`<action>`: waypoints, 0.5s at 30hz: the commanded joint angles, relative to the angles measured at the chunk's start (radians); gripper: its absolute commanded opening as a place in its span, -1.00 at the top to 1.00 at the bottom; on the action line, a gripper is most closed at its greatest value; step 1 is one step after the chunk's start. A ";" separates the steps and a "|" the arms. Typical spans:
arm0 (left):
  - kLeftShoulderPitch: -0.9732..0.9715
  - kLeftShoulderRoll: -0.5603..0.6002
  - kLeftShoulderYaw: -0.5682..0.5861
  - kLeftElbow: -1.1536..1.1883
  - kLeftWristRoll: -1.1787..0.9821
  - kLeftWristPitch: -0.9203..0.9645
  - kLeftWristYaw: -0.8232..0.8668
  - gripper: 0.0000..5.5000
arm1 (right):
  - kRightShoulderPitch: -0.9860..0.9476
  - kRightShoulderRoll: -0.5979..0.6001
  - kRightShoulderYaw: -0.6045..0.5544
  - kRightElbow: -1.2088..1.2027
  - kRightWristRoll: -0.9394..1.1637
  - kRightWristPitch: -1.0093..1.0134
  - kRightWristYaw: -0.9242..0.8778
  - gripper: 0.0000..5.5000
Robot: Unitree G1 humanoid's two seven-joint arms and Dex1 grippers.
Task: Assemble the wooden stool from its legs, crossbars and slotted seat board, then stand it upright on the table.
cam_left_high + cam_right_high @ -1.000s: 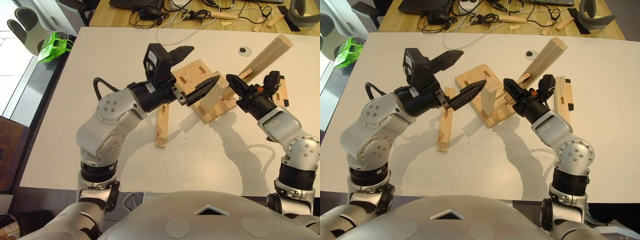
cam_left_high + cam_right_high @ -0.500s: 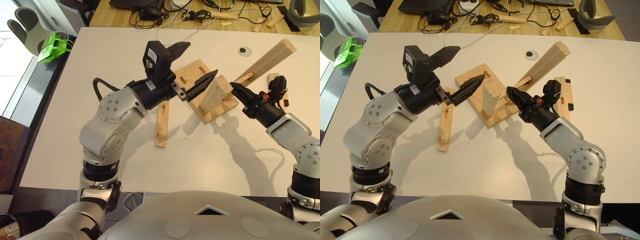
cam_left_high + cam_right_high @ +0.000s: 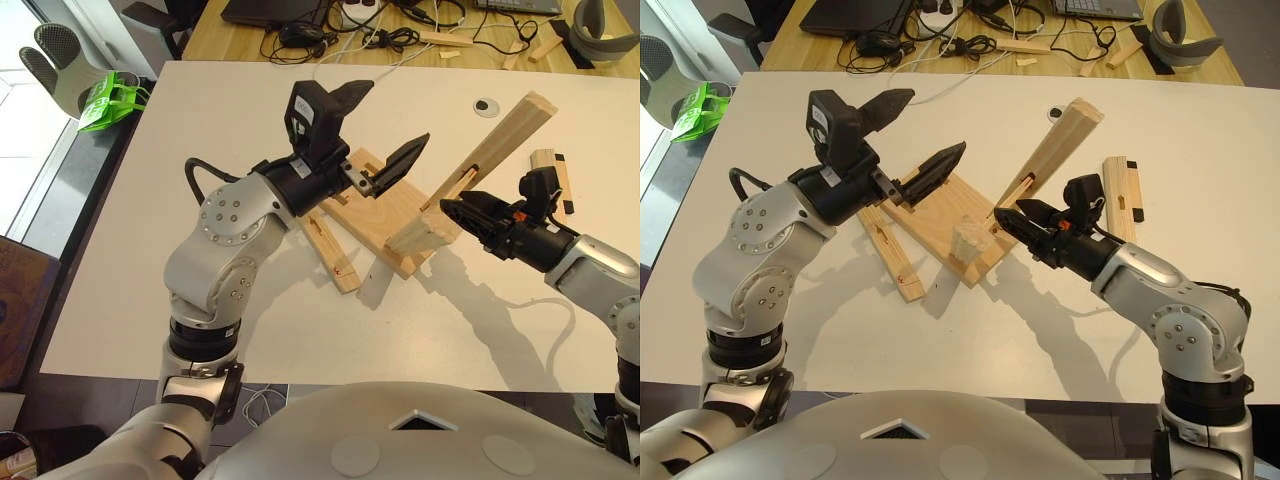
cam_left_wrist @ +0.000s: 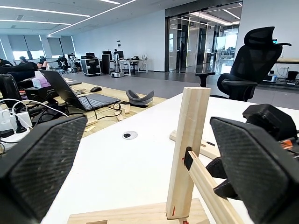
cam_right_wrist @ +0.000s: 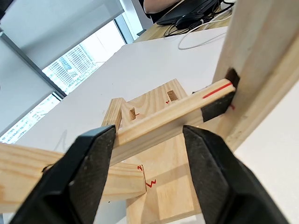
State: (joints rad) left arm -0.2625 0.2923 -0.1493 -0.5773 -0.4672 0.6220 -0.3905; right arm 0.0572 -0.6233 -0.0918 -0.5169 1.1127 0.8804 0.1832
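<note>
The slotted seat board (image 3: pixel 375 210) lies flat on the white table (image 3: pixel 200 300). A long leg (image 3: pixel 495 145) rises tilted from its right corner, and a short leg (image 3: pixel 418 234) stands at its near corner. A thin crossbar (image 5: pixel 173 119) is plugged into the long leg's slot. My right gripper (image 3: pixel 450 207) is shut on that crossbar, close to the short leg. My left gripper (image 3: pixel 398 112) hovers open over the board's far left part, holding nothing. In the left wrist view, the long leg (image 4: pixel 187 154) stands between its wide pads (image 4: pixel 44 163).
A loose leg (image 3: pixel 335 255) lies diagonally against the board's left edge. Another wooden piece (image 3: pixel 553 172) lies at the right behind my right arm. A round grommet (image 3: pixel 487 104) sits at the back, with a wooden desk of cables (image 3: pixel 400 30) beyond it.
The seat board with its legs has slid and turned toward me along with my right gripper. The loose leg was pushed to a diagonal. My left gripper stayed open and shifted slightly.
</note>
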 commanded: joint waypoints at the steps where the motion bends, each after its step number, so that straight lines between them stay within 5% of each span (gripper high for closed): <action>1: -0.015 -0.010 -0.005 0.013 0.027 -0.014 0.014 -0.76 | 0.035 0.012 0.010 0.059 -0.003 0.108 -0.076 -0.14; 15: -0.019 -0.045 0.007 0.042 0.067 -0.042 0.047 -0.76 | 0.081 -0.084 -0.082 0.023 0.120 0.151 0.098 -0.96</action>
State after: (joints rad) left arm -0.2656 0.2521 -0.1467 -0.5406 -0.4167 0.5835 -0.3546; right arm 0.1115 -0.6593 -0.1691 -0.4978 1.2554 1.0048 0.2541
